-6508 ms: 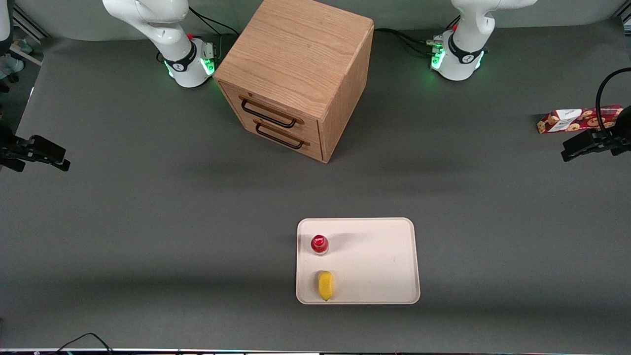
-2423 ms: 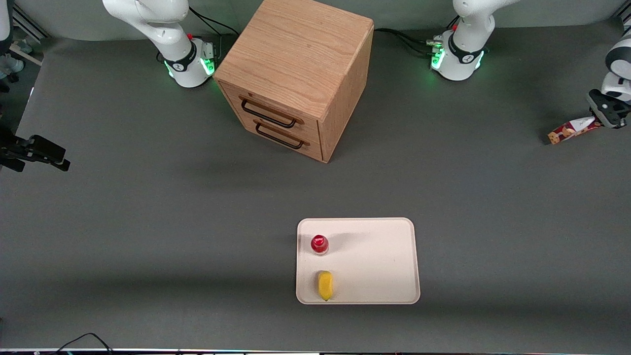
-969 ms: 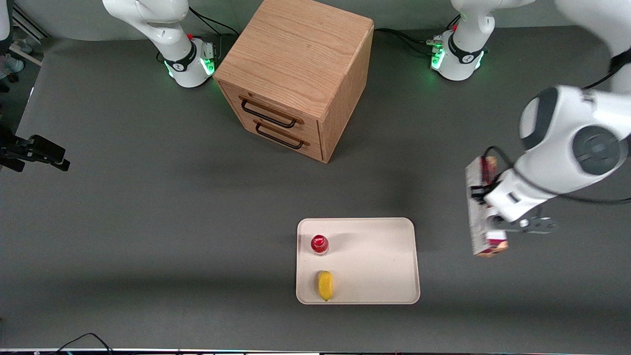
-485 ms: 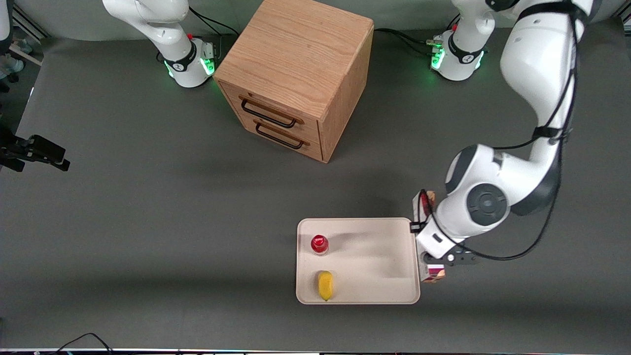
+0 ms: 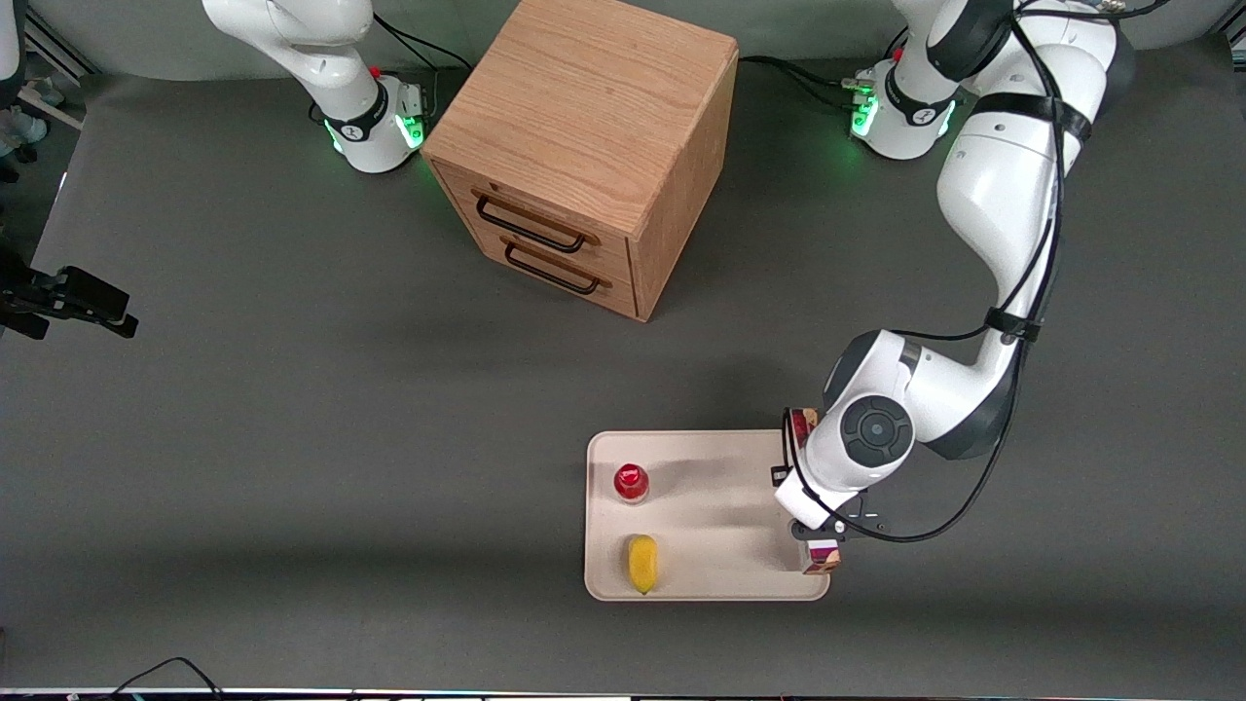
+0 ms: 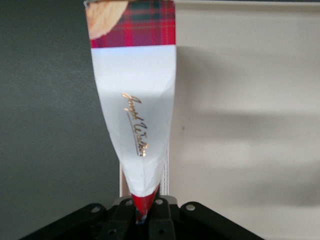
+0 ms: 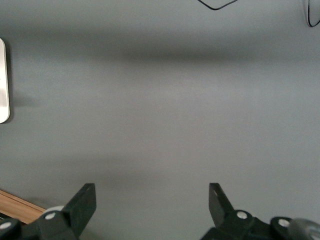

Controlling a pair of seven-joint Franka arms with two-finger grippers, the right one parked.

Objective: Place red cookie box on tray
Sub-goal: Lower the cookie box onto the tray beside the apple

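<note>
The red cookie box (image 6: 135, 100) hangs pinched between the fingers of my left gripper (image 6: 145, 216), which is shut on its middle; the white label patch faces the wrist camera. In the front view my gripper (image 5: 824, 534) hovers over the tray (image 5: 720, 467) at its edge toward the working arm's end. The wrist covers most of the box there. Only the box's two ends (image 5: 821, 558) stick out, lined up along that edge. Under the box, the cream tray (image 6: 240, 125) meets the grey table.
A red-capped bottle (image 5: 631, 481) and a yellow item (image 5: 641, 563) sit on the tray's side toward the parked arm. The wooden drawer cabinet (image 5: 584, 146) stands farther from the front camera. A sliver of the tray (image 7: 2, 80) shows in the right wrist view.
The gripper picked the box up at the table's working-arm end, carried it toward the tray, and in the last half second shifted it from beside the tray's edge to over it.
</note>
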